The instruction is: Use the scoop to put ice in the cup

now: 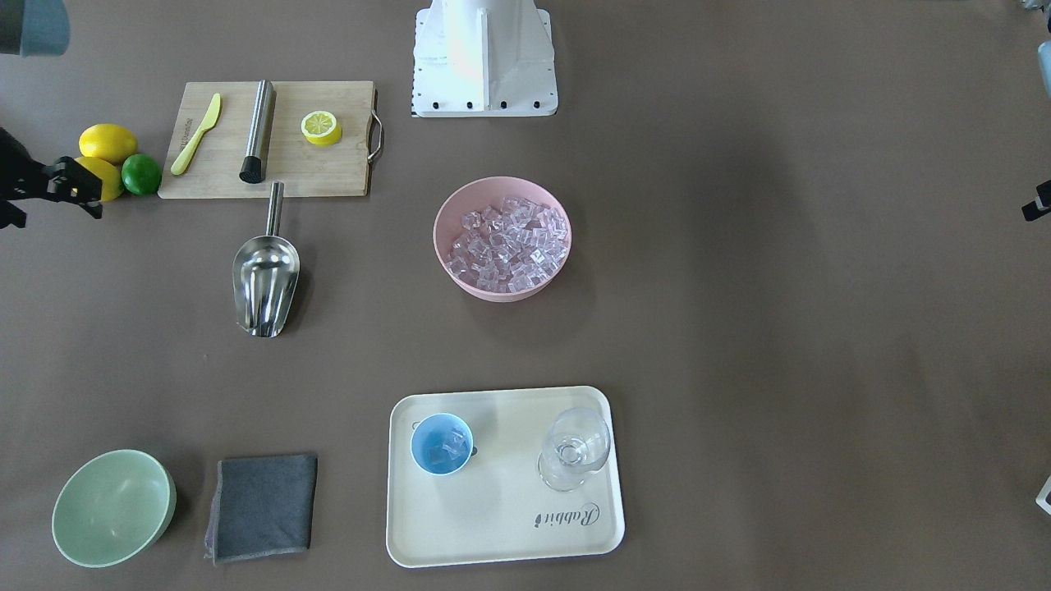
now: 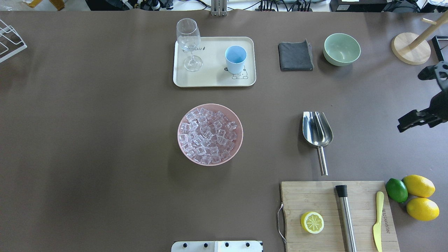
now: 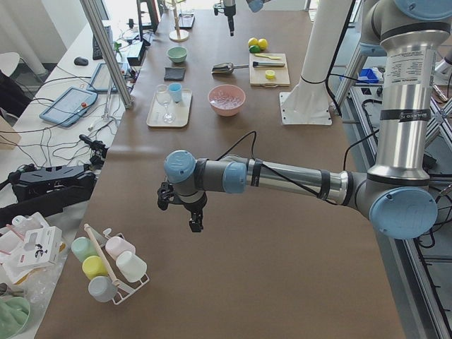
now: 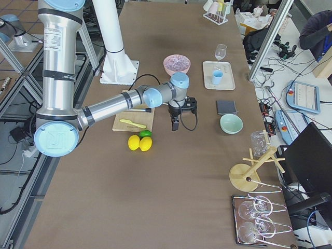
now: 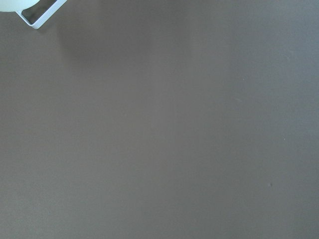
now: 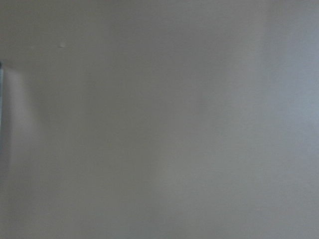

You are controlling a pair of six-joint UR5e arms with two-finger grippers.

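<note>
The brown table (image 2: 105, 140) carries everything. The right arm (image 4: 109, 107) reaches over its right end. The right gripper (image 4: 176, 123) hangs above bare table near the lemons (image 2: 419, 186) with nothing in it; its jaws are spread wide. The left arm (image 3: 282, 180) stretches over the table's left end, well apart from the task things. The left gripper (image 3: 180, 212) points down, also empty, and its jaws are just as wide open. A board (image 2: 315, 196) lies near the robot on the right, and a tray (image 2: 210, 77) sits at the far middle. Between the tray and the robot's base, a pink bowl (image 2: 210, 163) is full of ice (image 2: 210, 136). The scoop (image 2: 316, 129) lies free on the table, trough up, its handle pointing at the board's edge. The cup (image 2: 235, 57) stands upright on the tray near a glass (image 2: 189, 38), and a few cubes show inside it.
</note>
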